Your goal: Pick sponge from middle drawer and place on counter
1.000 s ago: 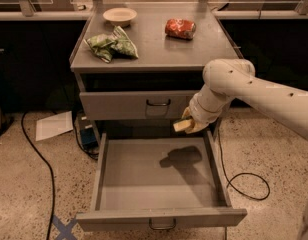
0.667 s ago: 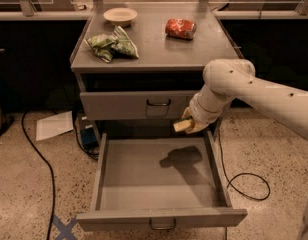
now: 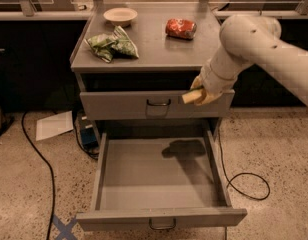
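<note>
On the flat grey metal counter (image 3: 154, 51), a crumpled green-and-white foil snack bag (image 3: 112, 46), a shallow pale bowl (image 3: 120, 16) and a crushed red packet (image 3: 181, 28) leave bare room near the front right, where I judge the drop belongs. Below, the wide grey middle drawer (image 3: 100, 174) stands pulled out for access. At right, my gripper (image 3: 199, 95) pinches the small yellow-and-green sponge (image 3: 188, 97), apparently by one end, before the closed grey upper drawer (image 3: 119, 106), above the tray and just under counter height.
</note>
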Robot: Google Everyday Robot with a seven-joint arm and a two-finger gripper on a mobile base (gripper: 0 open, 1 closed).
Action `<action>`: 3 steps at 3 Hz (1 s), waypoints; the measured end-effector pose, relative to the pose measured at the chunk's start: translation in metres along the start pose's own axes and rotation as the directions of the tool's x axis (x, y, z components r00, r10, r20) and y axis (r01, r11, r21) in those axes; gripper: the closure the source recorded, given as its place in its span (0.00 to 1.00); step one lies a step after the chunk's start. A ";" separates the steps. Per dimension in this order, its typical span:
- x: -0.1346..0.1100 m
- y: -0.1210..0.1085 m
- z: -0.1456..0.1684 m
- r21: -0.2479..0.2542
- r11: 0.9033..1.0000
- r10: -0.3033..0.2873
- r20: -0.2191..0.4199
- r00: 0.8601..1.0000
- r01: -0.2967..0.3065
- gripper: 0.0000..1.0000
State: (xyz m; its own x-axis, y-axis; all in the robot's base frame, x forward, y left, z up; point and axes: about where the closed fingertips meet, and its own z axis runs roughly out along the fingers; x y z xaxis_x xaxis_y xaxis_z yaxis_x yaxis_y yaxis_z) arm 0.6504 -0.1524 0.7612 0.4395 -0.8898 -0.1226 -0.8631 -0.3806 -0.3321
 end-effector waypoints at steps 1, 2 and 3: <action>0.003 -0.033 -0.062 0.061 0.997 -0.033 -0.070 0.997 0.038 1.00; -0.001 -0.061 -0.108 0.119 0.990 -0.063 -0.104 0.993 0.075 1.00; -0.006 -0.096 -0.127 0.160 0.981 -0.091 -0.134 0.987 0.112 1.00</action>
State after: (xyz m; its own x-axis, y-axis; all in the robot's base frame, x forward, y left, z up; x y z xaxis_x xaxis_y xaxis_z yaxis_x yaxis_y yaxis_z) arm 0.6994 -0.1425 0.9130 0.4792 -0.8770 0.0346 -0.7573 -0.4330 -0.4889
